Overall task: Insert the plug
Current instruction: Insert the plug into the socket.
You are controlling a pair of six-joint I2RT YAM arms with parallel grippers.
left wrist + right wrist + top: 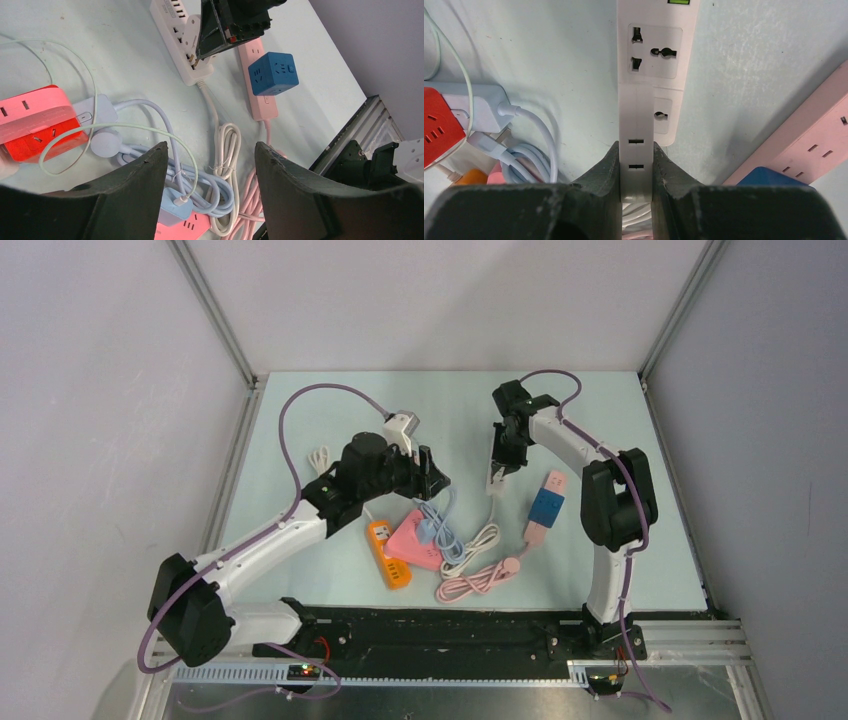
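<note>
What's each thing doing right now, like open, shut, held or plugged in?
White plug, held by the right gripper, prongs not in yet.
White power strip, lying flat, visible sockets empty.
Left gripper, open, holding nothing.
Blue cube, sitting on the pink strip.

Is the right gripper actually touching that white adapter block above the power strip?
Touching. In the right wrist view the right gripper has its fingers pressed against both sides of the white adapter block, with no gap on either side.
</note>
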